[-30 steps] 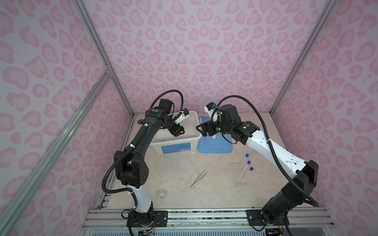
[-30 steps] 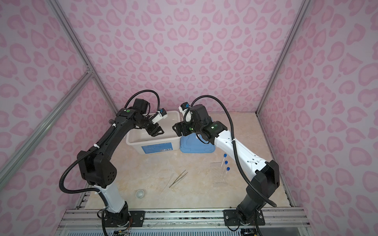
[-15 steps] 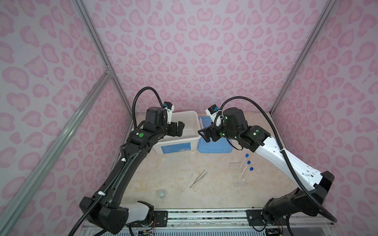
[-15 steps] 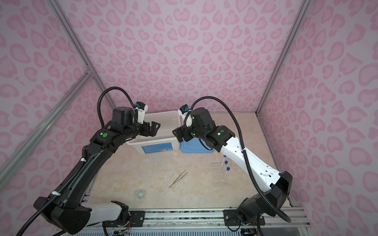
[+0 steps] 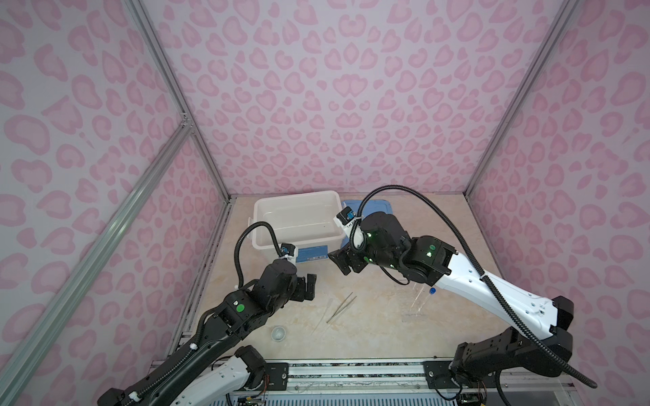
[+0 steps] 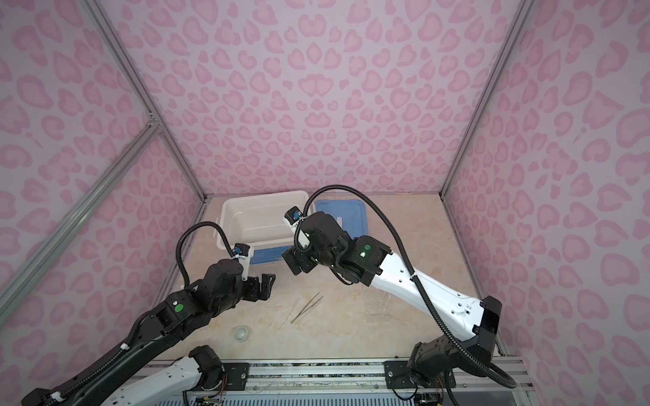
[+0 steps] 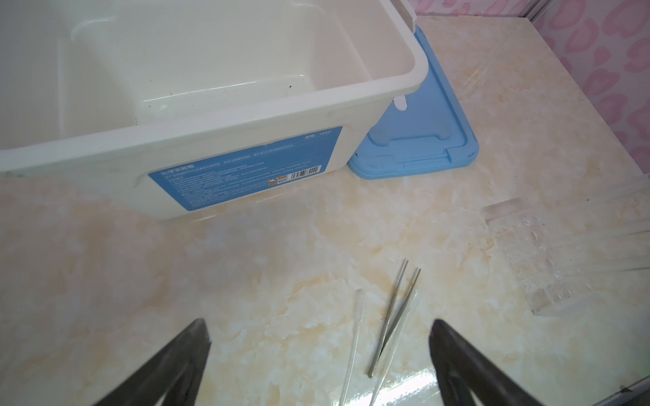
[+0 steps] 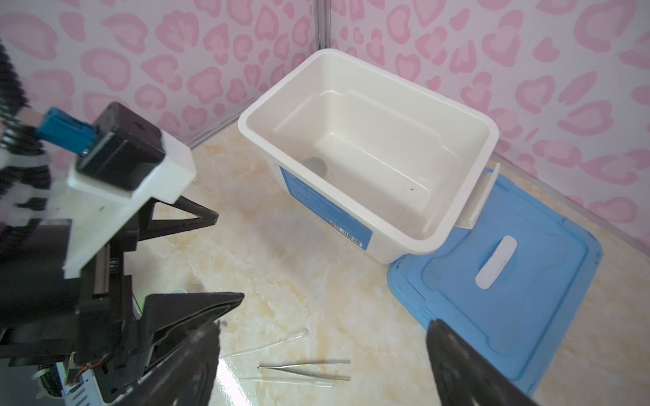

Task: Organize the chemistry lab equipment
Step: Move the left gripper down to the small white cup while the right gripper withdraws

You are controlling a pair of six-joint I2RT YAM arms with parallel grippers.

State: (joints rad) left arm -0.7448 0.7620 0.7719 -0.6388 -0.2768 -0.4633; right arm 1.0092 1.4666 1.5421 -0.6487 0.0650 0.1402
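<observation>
white bin (image 8: 387,102) holds one small round dish (image 8: 314,166).

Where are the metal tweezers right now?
In both top views the metal tweezers lie flat on the table near its middle, in front of the white bin, beside the clear dropper.

L pincer (image 7: 318,327) & R pincer (image 8: 323,327) both agape, empty, mid-air

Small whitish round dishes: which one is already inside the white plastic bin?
The dish on the bin floor by its blue-labelled wall, seen in the right wrist view. The other dish sits on the table near the left arm.
</observation>
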